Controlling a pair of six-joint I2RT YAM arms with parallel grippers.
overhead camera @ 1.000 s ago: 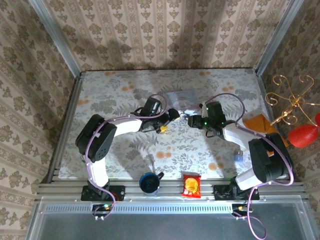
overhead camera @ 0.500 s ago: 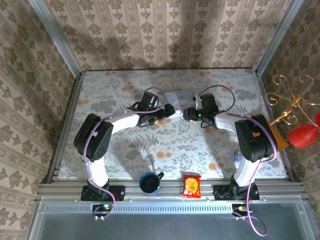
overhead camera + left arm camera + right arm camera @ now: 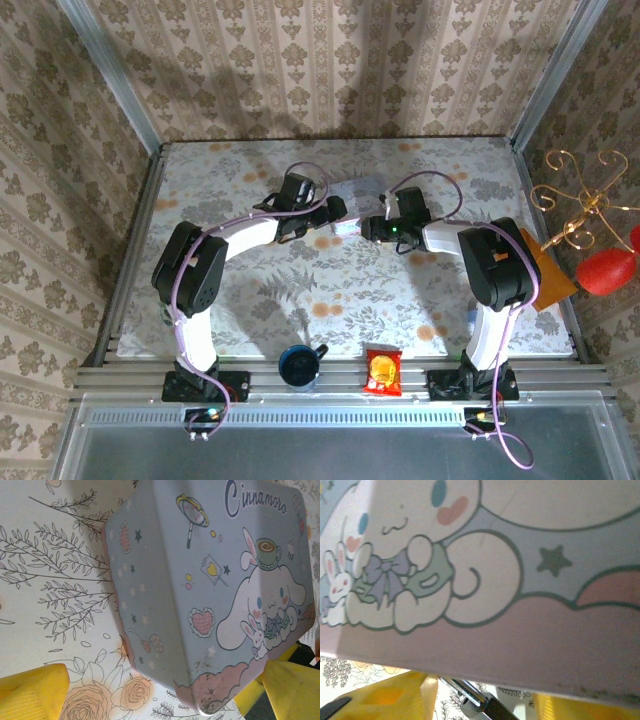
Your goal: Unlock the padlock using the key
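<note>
A pale blue and pink tin box [image 3: 357, 188] with a cartoon print sits at the back middle of the table, and both grippers meet at it. My left gripper [image 3: 338, 212] is open wide. In the left wrist view its yellow fingers [image 3: 30, 692] straddle the near corner of the tin box [image 3: 210, 605] without touching it. My right gripper [image 3: 368, 226] is low against the box's pink side [image 3: 520, 630]. A small dark-bodied padlock [image 3: 495, 710] with a silvery shackle lies between its yellow fingers [image 3: 400, 695], with a gap on the right side. The key is hidden.
A dark blue cup [image 3: 298, 365] and a red snack packet [image 3: 381, 370] stand at the near table edge between the arm bases. An orange sheet [image 3: 535, 262] and a small blue item [image 3: 477, 314] lie at the right. The metal frame [image 3: 135, 230] borders the floral table.
Both grippers have moved toward the back and closed in on the tin box from either side. The right gripper's fingers have come somewhat closer together.
</note>
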